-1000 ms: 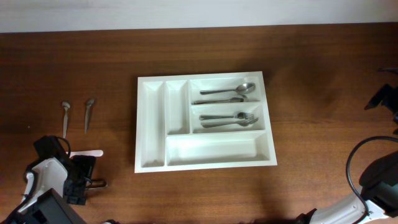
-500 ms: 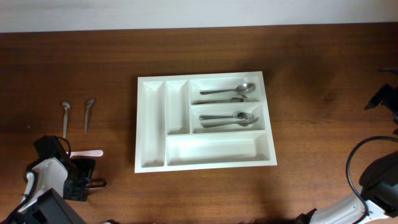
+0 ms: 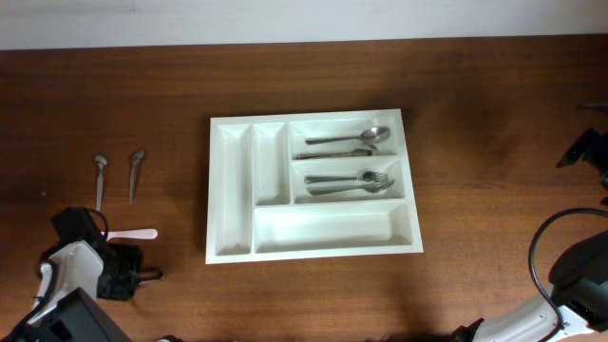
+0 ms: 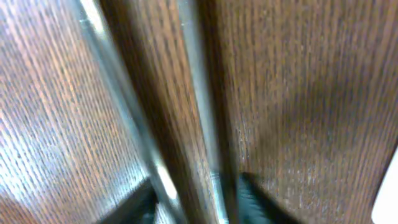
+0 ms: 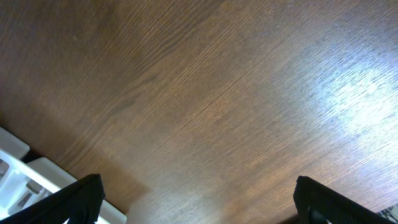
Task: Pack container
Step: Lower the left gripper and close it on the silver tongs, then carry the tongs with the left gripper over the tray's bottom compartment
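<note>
Container (image 3: 323,230) — likely light, stiff, slick; take it by the rim. Left end effector (image 4: 198,198) astride metal handle (image 4: 198,93), grip cannot be told; right end effector (image 5: 202,199) spread.

We are seeing a brown wooden table (image 3: 494,114), its grain running left to right. A pale wall strip (image 3: 285,19) is bordering its far edge. Light is glaring off the wood.

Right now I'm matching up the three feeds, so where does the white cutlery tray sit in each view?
Overhead: the container lies mid-picture, slightly right of centre.
Left wrist: not clearly in it; the picture is a blurred close-up.
Right wrist: one corner of it shows at the bottom left.
Shared landmark: the brown wooden table, seen in all three.
</note>
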Motion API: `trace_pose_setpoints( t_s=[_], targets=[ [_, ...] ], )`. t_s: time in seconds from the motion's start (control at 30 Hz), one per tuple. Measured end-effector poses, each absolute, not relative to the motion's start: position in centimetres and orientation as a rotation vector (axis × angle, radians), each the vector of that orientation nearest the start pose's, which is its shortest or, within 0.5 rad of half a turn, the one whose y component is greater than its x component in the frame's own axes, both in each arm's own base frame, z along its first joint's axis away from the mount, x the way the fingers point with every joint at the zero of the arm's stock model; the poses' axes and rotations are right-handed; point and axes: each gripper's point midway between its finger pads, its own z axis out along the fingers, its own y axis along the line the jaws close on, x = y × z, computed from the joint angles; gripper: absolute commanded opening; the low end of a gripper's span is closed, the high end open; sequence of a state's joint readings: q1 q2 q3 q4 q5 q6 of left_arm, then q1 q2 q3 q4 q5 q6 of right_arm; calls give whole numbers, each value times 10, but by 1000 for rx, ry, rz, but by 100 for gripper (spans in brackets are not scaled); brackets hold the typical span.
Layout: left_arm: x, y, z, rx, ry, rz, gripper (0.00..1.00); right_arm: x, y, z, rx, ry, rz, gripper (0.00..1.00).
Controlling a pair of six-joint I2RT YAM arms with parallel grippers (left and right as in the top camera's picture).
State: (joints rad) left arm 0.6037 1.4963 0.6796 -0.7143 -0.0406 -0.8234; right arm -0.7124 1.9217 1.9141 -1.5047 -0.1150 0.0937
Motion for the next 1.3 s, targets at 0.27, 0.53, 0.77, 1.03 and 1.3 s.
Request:
trace_pose_setpoints(
  t_s=[0.27,0.53,0.77,1.03,1.3],
  targets=[
    [178,132,-6,-2022,2345,62,24,293,-227,175,1191,2806,140,99],
    [170,130,10,-2012,2420,96,24,293,-227,175,1190,2806,140,99],
    [211,157,103,-1781,2300,69,23,293,-227,175,1191,2807,140,99],
    [231,133,179,-1562,2210,-57,23,293,-227,175,1190,2806,140,99],
    [259,47,199,-1180,2366,-298,22,293,-227,175,1191,2807,140,99]
  ],
)
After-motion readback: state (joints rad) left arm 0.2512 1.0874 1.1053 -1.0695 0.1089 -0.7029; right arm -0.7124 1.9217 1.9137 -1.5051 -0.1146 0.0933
